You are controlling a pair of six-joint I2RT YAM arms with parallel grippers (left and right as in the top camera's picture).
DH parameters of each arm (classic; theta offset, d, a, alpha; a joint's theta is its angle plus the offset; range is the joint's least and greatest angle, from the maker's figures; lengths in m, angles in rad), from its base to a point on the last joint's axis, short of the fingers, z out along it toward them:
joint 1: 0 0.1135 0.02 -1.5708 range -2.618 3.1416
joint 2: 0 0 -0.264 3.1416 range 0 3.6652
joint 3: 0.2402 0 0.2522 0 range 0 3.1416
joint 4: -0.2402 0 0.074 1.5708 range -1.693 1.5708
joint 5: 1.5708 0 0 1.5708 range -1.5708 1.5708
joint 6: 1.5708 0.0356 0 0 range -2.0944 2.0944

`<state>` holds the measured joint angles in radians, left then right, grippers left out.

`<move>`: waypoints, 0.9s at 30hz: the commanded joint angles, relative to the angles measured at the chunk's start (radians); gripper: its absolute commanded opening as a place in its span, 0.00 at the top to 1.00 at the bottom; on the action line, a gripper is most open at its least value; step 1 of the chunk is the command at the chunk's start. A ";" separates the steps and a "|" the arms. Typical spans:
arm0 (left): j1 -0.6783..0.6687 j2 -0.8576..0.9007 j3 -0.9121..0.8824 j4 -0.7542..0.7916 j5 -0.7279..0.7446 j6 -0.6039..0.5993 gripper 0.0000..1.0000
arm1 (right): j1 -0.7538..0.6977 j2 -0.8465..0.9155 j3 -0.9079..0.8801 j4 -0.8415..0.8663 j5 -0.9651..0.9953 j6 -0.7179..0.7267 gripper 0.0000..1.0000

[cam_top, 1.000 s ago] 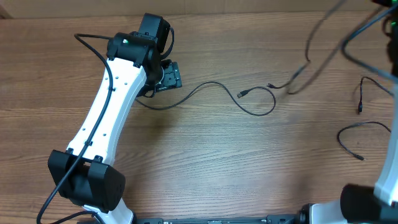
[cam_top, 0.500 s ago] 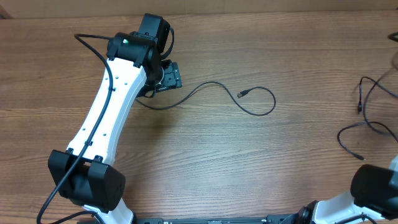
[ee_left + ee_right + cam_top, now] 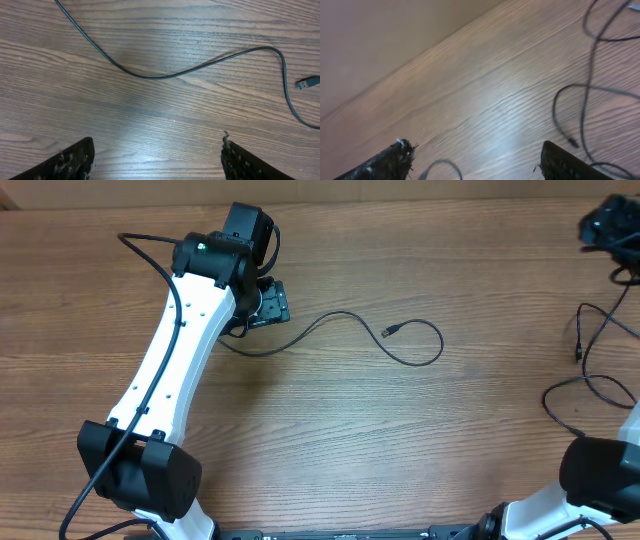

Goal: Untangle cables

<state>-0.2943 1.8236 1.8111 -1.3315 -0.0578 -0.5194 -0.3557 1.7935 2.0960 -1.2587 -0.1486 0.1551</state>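
One thin black cable [image 3: 345, 314] runs from beside my left gripper [image 3: 268, 302] across the middle of the table, loops round and ends in a small plug [image 3: 390, 330]. The left wrist view shows it as a curve [image 3: 150, 77] ahead of the open left gripper [image 3: 155, 161], with its blue-tipped plug [image 3: 308, 82] at the right. More black cables [image 3: 598, 385] lie crossed near the right edge, with a plug [image 3: 578, 354]. My right gripper [image 3: 608, 225] hangs over the far right corner. In its blurred wrist view it [image 3: 477, 162] is open, with cables [image 3: 587, 92] on the wood below.
The left arm [image 3: 170, 380] slants from the front left base up to the back. The right arm's base [image 3: 600, 475] sits at the front right. A pale wall [image 3: 385, 40] borders the table's far edge. A short cable arc [image 3: 440, 164] shows low between the right fingers.
My right gripper has opened and let go of the cables it held in the air. They now lie at the right edge. The right wrist has swung to the far right corner. The left arm is still.
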 commanded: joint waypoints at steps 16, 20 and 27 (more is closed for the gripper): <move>0.021 -0.012 -0.008 -0.027 -0.028 0.019 0.20 | -0.065 0.065 -0.003 0.282 0.297 0.191 0.04; 0.021 -0.012 -0.008 -0.026 -0.028 0.019 0.19 | -0.146 0.130 -0.003 0.369 0.323 0.218 0.06; 0.021 -0.012 -0.008 -0.029 -0.027 0.019 0.19 | -0.256 0.266 -0.003 0.454 0.335 0.354 0.06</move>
<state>-0.2798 1.8236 1.8103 -1.3582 -0.0662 -0.5159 -0.5804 2.0212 2.0876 -0.8234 0.1738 0.4469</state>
